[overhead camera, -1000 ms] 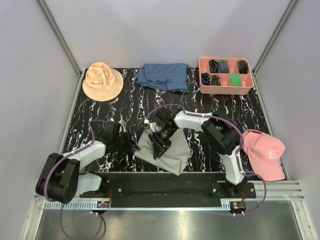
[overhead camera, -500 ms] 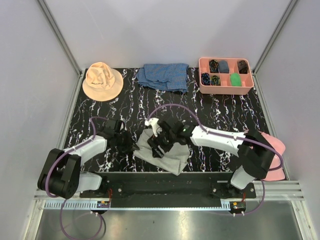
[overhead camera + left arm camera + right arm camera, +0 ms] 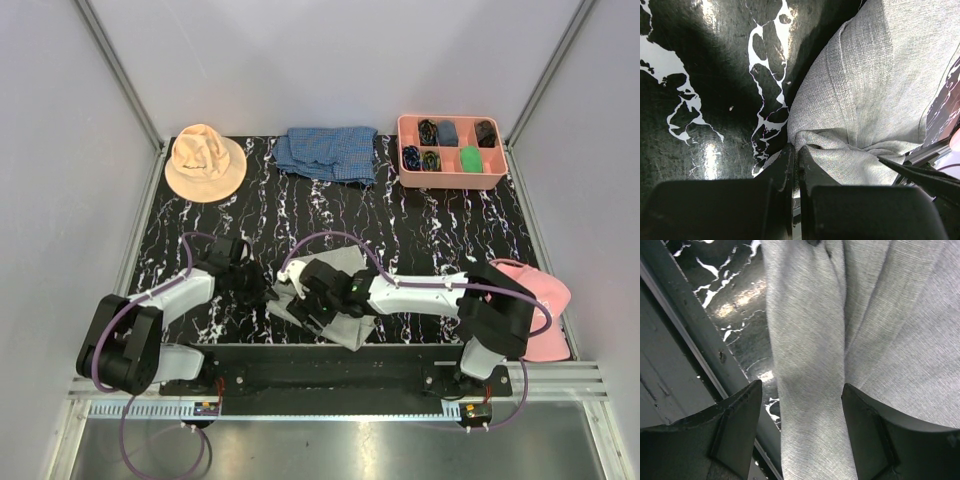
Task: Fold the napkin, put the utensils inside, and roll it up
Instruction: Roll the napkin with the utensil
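The light-grey napkin (image 3: 345, 322) lies crumpled and folded at the table's near edge. It partly fills the left wrist view (image 3: 875, 95) and the right wrist view (image 3: 810, 355). My left gripper (image 3: 262, 290) is shut on the napkin's left edge, with cloth pinched between its jaws (image 3: 796, 152). My right gripper (image 3: 308, 298) is open, and a folded ridge of the napkin runs between its spread fingers (image 3: 801, 390) close to the table's front rail. The utensils are out of view.
A peach bucket hat (image 3: 205, 160) lies at the back left, a blue checked cloth (image 3: 328, 152) at the back middle and a pink compartment tray (image 3: 451, 182) at the back right. A pink cap (image 3: 532, 306) lies at the right. The metal front rail (image 3: 685, 315) is beside the napkin.
My right arm has turned its gripper over the napkin's left part near the front edge. The left gripper has stayed on the napkin's edge.
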